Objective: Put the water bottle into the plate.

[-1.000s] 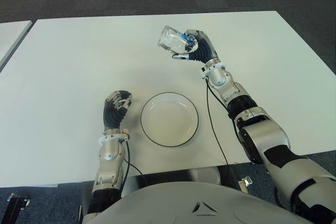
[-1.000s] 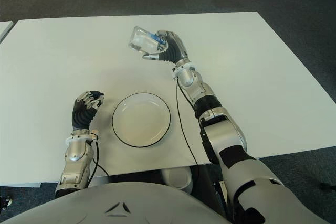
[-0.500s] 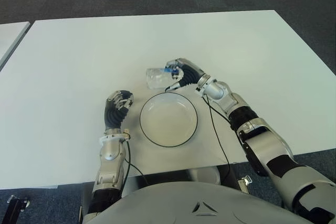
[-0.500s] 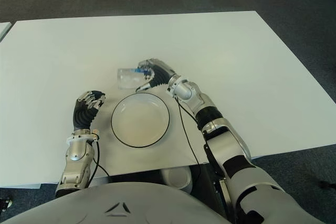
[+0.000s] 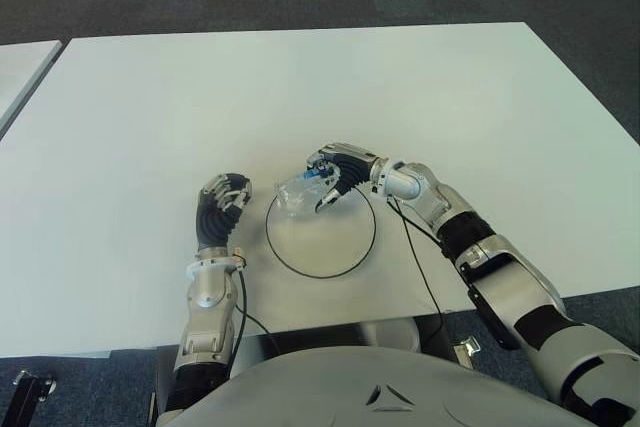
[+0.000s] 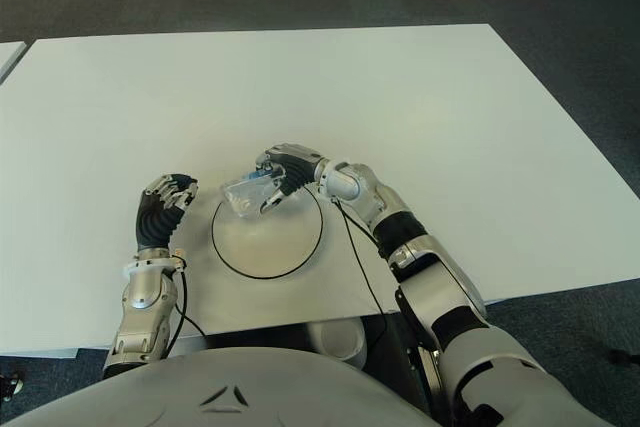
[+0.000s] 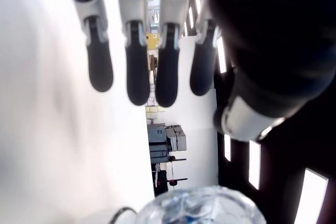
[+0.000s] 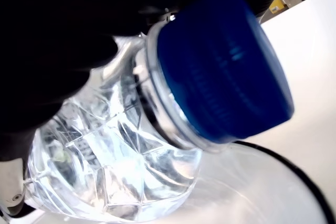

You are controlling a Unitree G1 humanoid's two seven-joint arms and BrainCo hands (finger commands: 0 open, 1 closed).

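Your right hand (image 5: 335, 172) grips the water bottle (image 5: 297, 193) over the plate (image 5: 345, 247) rim; lower it inside, then release.

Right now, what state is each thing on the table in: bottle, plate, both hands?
bottle: capped with a blue cap, tilted on its side, held over the plate's far-left rim.
plate: upright on the table, nothing lying in its bare middle.
right hand: shut on the bottle near its cap end.
left hand: fingers curled, holding nothing, left of the plate.
table: white top.
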